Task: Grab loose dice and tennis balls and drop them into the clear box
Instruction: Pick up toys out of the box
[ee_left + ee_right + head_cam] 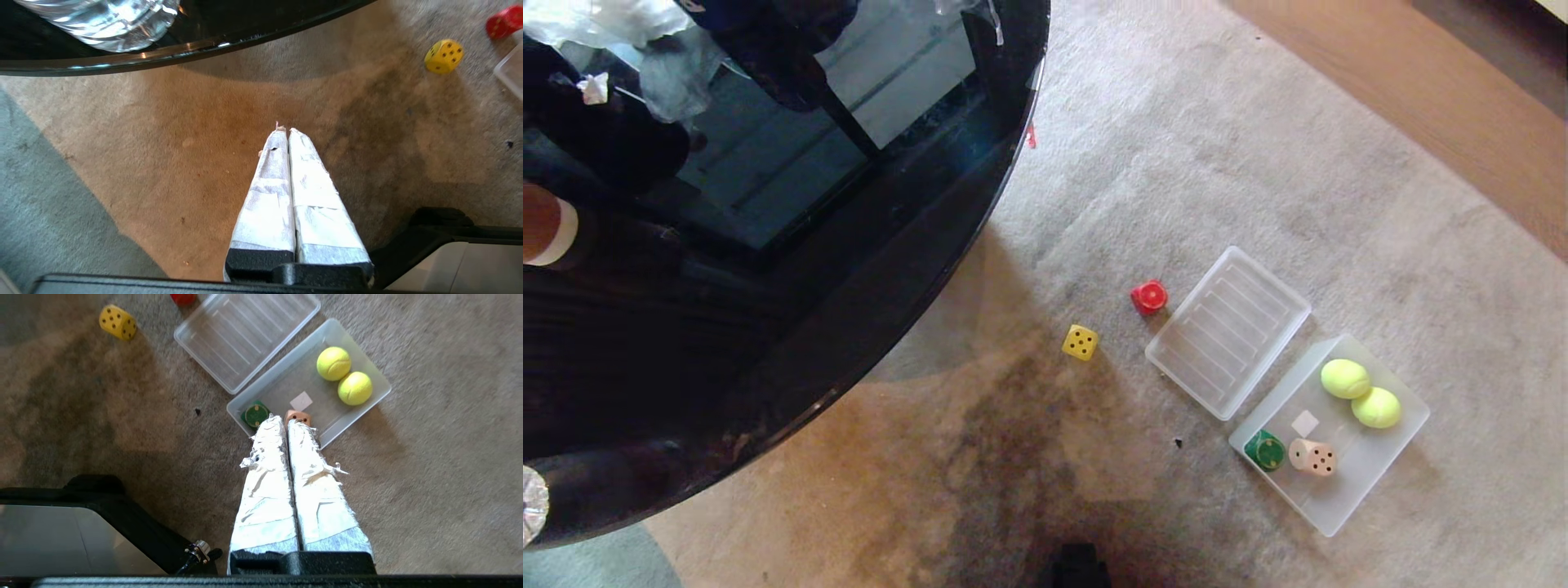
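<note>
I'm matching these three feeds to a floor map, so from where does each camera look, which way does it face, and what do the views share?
Head view: high on the robot, facing down at carpet, the black table and the clear box; neither arm shows.
Left wrist view: behind the shut left gripper, facing carpet beside the table edge.
Right wrist view: behind the shut right gripper, facing the box with both tennis balls.
Shared: the yellow die and red die appear in all three; the ribbed lid in head and right wrist.
</note>
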Controlling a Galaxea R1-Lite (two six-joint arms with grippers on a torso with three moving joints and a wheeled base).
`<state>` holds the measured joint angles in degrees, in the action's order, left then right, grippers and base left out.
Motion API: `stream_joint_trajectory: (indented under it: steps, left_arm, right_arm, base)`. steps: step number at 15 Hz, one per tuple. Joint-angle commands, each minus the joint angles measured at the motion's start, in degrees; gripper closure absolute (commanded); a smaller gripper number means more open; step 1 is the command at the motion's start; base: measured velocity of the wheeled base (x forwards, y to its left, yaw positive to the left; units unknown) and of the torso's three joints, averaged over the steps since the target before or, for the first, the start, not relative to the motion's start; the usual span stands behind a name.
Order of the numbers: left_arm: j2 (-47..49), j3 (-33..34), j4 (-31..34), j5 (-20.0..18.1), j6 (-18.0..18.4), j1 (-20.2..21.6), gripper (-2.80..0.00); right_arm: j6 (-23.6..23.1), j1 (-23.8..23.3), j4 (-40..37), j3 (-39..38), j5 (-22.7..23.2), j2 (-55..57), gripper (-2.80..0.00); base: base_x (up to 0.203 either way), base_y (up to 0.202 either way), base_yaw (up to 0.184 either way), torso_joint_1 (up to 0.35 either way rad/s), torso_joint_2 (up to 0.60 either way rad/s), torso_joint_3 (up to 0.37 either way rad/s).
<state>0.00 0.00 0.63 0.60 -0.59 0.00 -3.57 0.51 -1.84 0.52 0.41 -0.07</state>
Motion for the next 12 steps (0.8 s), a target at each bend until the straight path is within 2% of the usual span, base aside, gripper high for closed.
stream_joint_trajectory:
  steps: [1, 12]
  left_arm:
    - [0.1, 0.1, 0.0, 0.0, 0.0, 0.0, 0.00]
    - [0.1, 0.1, 0.0, 0.0, 0.0, 0.0, 0.00]
  right_arm:
    - [0.0, 0.0, 0.0, 0.0, 0.1, 0.0, 0.00]
    - [-0.1, 0.0, 0.0, 0.0, 0.1, 0.0, 0.00]
  base:
    - [0.000, 0.000, 0.000, 0.007, 0.00, 0.201]
    - [0.000, 0.000, 0.000, 0.003, 0.00, 0.201]
